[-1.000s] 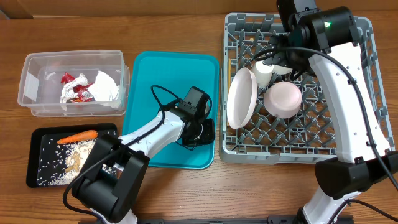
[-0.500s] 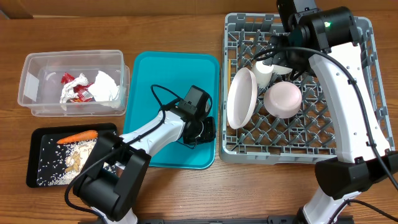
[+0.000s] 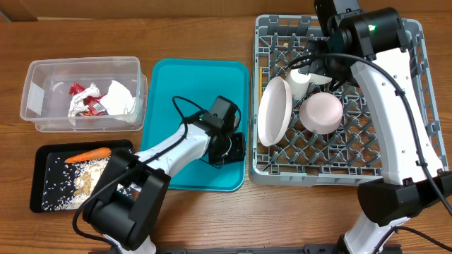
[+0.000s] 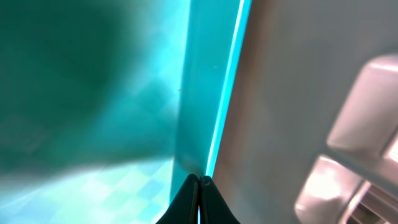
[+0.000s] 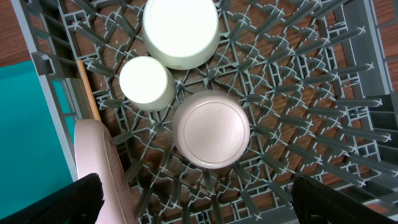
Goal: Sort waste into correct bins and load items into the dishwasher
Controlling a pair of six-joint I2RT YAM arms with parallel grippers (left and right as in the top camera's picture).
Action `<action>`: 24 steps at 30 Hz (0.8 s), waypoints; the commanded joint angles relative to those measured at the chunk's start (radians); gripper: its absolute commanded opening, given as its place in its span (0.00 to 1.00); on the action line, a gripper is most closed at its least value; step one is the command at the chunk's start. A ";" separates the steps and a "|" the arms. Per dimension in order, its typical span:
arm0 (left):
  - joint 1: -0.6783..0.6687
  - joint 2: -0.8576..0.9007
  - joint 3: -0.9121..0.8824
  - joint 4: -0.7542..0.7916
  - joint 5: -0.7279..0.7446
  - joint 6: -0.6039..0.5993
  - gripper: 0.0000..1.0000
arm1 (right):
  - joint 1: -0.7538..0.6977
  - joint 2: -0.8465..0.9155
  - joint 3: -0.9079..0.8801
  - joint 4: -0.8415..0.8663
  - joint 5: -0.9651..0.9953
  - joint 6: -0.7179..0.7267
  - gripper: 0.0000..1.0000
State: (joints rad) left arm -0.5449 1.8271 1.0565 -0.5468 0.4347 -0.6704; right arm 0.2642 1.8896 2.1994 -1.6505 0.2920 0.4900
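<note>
Left fingers (image 4: 191, 198) shut, empty, at teal tray (image 3: 176, 77) edge; right fingers (image 5: 65, 200) wide open over rack (image 3: 339, 161) — plate (image 3: 274, 111), bowls (image 5: 211, 129), cup (image 5: 146, 81) loaded. Risk: tilted plate knocked flat if right arm clips it lifting out.

Looks like a robotics lab: left arm (image 3: 173, 149) and right arm (image 3: 395, 92) standing at a wooden counter (image 3: 296, 219) carrying a dish rack (image 3: 318, 166).

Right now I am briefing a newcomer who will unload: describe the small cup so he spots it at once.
Find the big grey dish rack on the right of the table. Inside, a wide plate stands on edge at the left; the small cup sits by the plate's upper end in the overhead view. It is the smallest white piece, narrower than both bowls beside it.
</note>
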 commanded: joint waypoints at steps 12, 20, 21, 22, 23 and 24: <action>0.012 -0.173 0.207 -0.121 -0.132 0.073 0.17 | 0.001 -0.038 0.029 0.002 0.002 0.001 1.00; -0.050 -0.121 0.207 -0.102 -0.244 0.073 0.32 | 0.001 -0.038 0.029 0.002 0.002 0.001 1.00; -0.055 -0.118 0.207 -0.095 -0.243 0.073 0.32 | 0.001 -0.038 0.029 0.002 0.002 0.001 1.00; -0.060 -0.113 0.207 -0.087 -0.243 0.073 0.31 | 0.001 -0.038 0.029 0.003 0.002 0.001 1.00; -0.064 -0.113 0.207 -0.080 -0.244 0.074 0.31 | 0.001 -0.038 0.029 0.002 0.002 0.001 1.00; -0.066 -0.112 0.207 -0.071 -0.245 0.079 0.32 | 0.001 -0.038 0.029 0.002 0.002 0.001 1.00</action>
State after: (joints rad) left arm -0.6006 1.7023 1.2583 -0.6342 0.2321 -0.6102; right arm 0.2642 1.8896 2.1994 -1.6508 0.2916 0.4904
